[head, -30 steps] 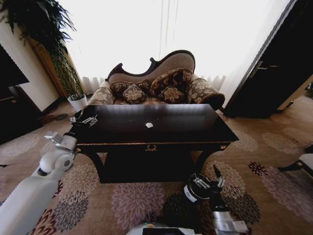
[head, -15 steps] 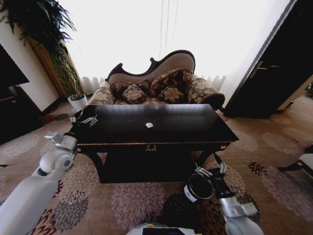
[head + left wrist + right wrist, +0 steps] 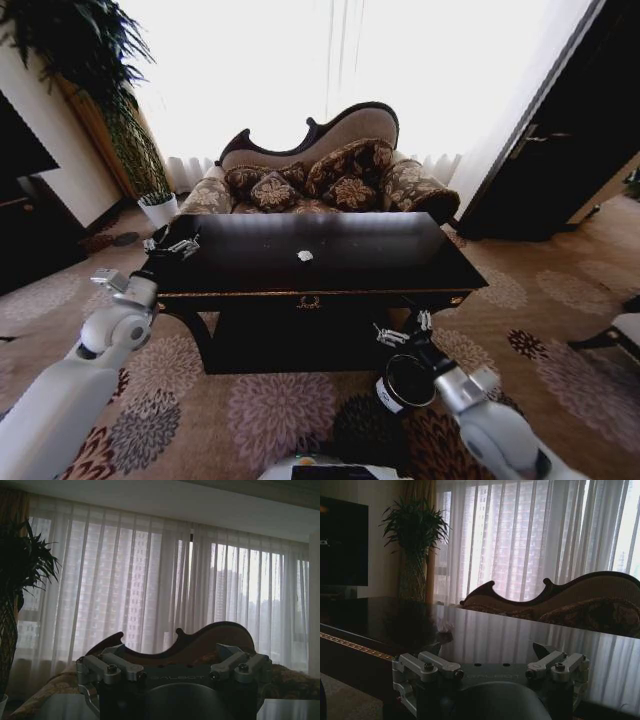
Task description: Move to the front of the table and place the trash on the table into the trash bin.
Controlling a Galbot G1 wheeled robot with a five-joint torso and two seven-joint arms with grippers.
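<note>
Head view showed the robot already parked at the front of the dark glossy table (image 3: 400,262), so the drive part looked done. One crumpled white paper scrap (image 3: 305,256) lay near the middle of the tabletop, not yet picked up; I counted one scrap, no other trash that I could make out. One black trash bin (image 3: 404,383) with a white label sat on the carpet just below the table's front edge, right of centre; contents not visible.

Right gripper (image 3: 403,329) hung just above the bin, below tabletop level, fingers spread and empty. Left gripper (image 3: 172,244) sat at the table's left corner, fingers apart, holding nothing.

Right wrist view had the scrap (image 3: 445,626) ahead on the glossy top. Remaining by my read: grab scrap, drop in bin.
</note>
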